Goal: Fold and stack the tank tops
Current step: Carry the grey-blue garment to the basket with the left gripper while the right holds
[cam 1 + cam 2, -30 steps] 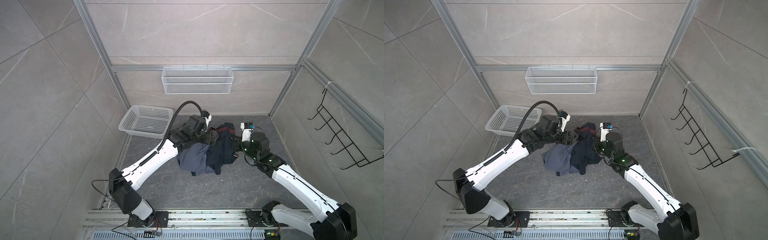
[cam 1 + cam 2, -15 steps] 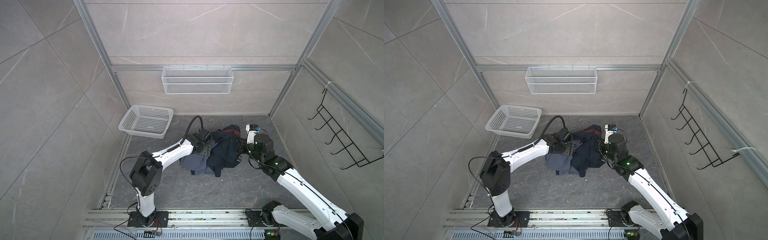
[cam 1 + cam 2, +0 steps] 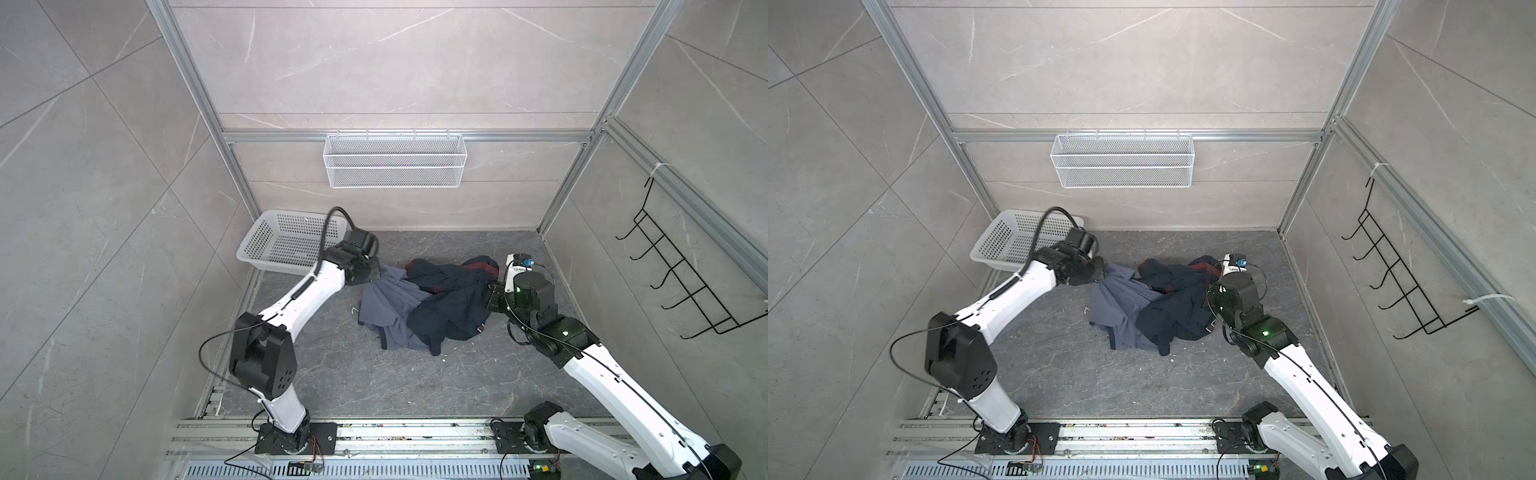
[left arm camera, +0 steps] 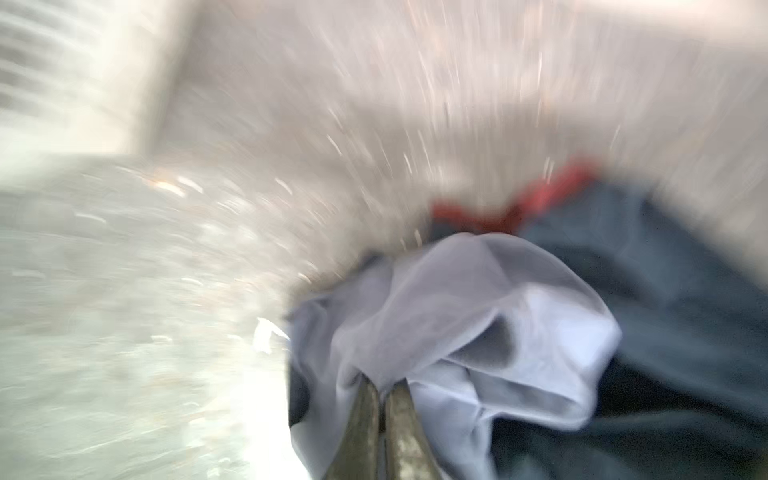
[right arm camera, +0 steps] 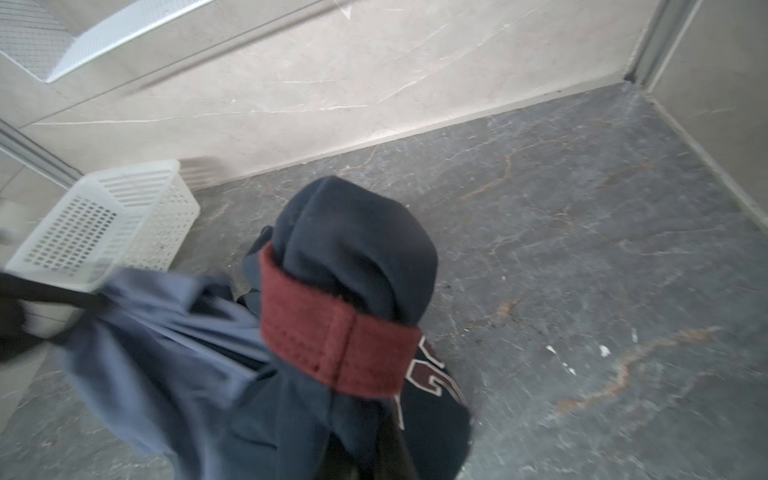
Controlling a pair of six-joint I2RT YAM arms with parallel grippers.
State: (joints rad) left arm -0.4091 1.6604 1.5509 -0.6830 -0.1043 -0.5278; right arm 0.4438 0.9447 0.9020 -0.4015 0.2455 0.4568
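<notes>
Far on the left, a white basket (image 3: 266, 245) sits on the grey floor (image 3: 353, 374), just behind the left gripper (image 3: 372, 273). The left gripper's jaws are shut tight and pinch a corner of the blue-grey top (image 3: 384, 309). In the left wrist view, which is very blurry, the two fingers (image 4: 361, 428) press together with a fold of that pale cloth squeezed between their tips. From these jaws the blue-grey top runs out in long folds toward the middle, then lies on the floor.

High above the middle, a wire shelf (image 3: 395, 166) hangs on the back wall.

The navy top (image 3: 451, 309) lies crumpled past the blue-grey top, on the side away from the left jaws, and it covers part of it. In the right wrist view, its red band (image 5: 336, 345) and some white-edged letters (image 5: 428, 374) show.

The right gripper (image 3: 489, 293) is at the navy top's other edge. Its jaws are closed on the navy top. The dark cloth bunches up right at them and hides the fingers in the right wrist view, with the red band just in front of the jaws.

Both tops lie between the two grippers, which are well apart.

Far on the right, black hooks (image 3: 682, 262) hang on the side wall, well away from the right jaws.
</notes>
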